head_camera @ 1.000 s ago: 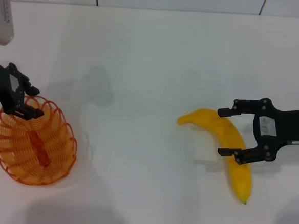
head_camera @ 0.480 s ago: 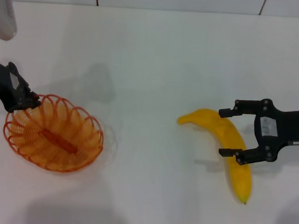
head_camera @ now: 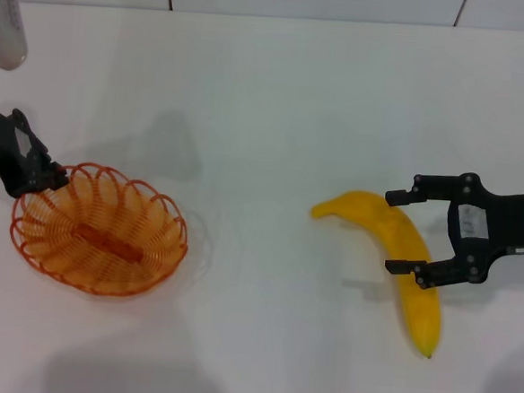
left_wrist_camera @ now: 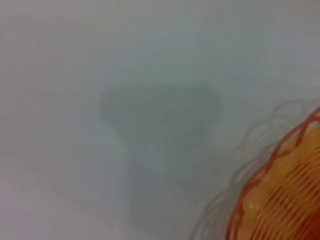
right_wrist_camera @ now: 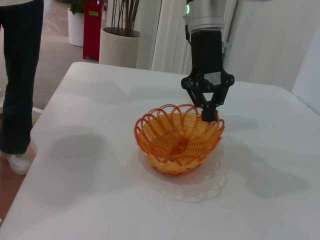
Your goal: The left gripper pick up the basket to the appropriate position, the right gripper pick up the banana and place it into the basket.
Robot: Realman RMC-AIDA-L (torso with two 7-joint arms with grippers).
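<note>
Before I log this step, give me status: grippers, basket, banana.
Left gripper shut on basket rim, basket upright. Right gripper open, jaws hovering above banana on table. Nothing in the way.

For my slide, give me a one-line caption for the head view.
Left tool pinches the orange basket rim on the white table while the open right tool hovers above the banana.

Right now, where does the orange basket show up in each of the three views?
Head view: the basket sits low on the left, on the white table.
Left wrist view: only part of its scalloped rim shows, in the bottom right corner.
Right wrist view: it stands upright at the centre.
Shared landmark: the left gripper closed on the basket's rim, also seen in the right wrist view.
</note>
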